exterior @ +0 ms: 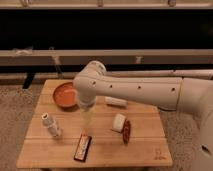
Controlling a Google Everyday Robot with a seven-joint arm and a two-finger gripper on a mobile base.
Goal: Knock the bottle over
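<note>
A glossy white robot arm (145, 94) with a thick, smooth tubular casing. A row of small dark holes (138, 88) dots its long section. At its left end is a bulbous rounded joint (92, 80); at the right, a seam leads to a wider white segment (197, 100). The gripper (87, 122), pale cream and narrow, sits directly below the rounded joint, left of the scene's centre.
</note>
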